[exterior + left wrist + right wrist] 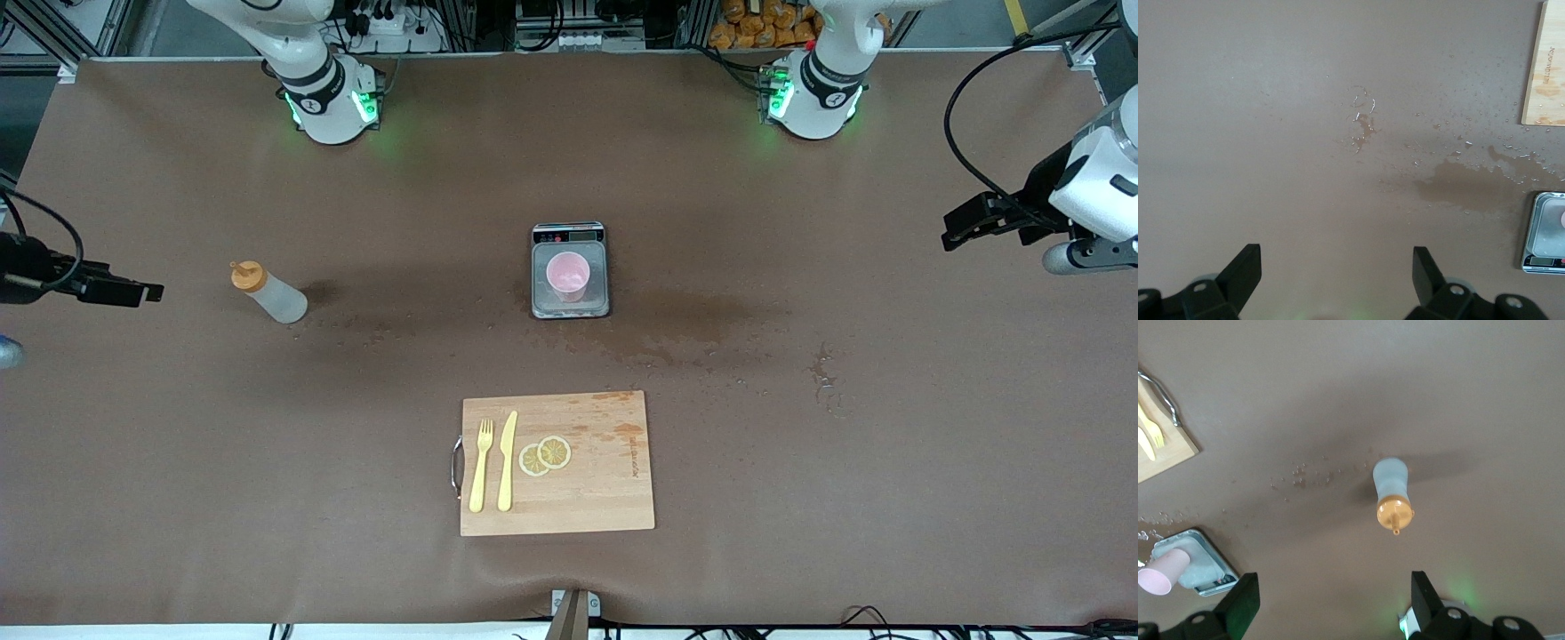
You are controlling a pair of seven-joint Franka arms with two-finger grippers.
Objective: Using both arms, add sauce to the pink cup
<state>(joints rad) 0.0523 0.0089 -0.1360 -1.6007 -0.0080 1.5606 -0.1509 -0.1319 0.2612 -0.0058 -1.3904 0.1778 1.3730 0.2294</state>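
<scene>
The sauce stands toward the right arm's end; the pink cup sits on the scale. Nearer the camera lies a cutting board with fork and knife. The left gripper and the right gripper wait with fingers spread, empty.

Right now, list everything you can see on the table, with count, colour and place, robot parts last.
sauce: one, whitish with orange cap, upright toward the right arm's end of the table
cup: one, pink, on the scale
scale: one, grey, mid-table, farther from the front camera than the board
board: one, wooden, with a metal handle
fork: one, yellow, on the board
knife: one, yellow, on the board beside the fork
lemon slices: two, yellow, overlapping on the board
wet patches: several, dark, between scale and board
left gripper: one, dark, open, over bare table, waiting
right gripper: one, dark, open, over the table by the sauce
</scene>
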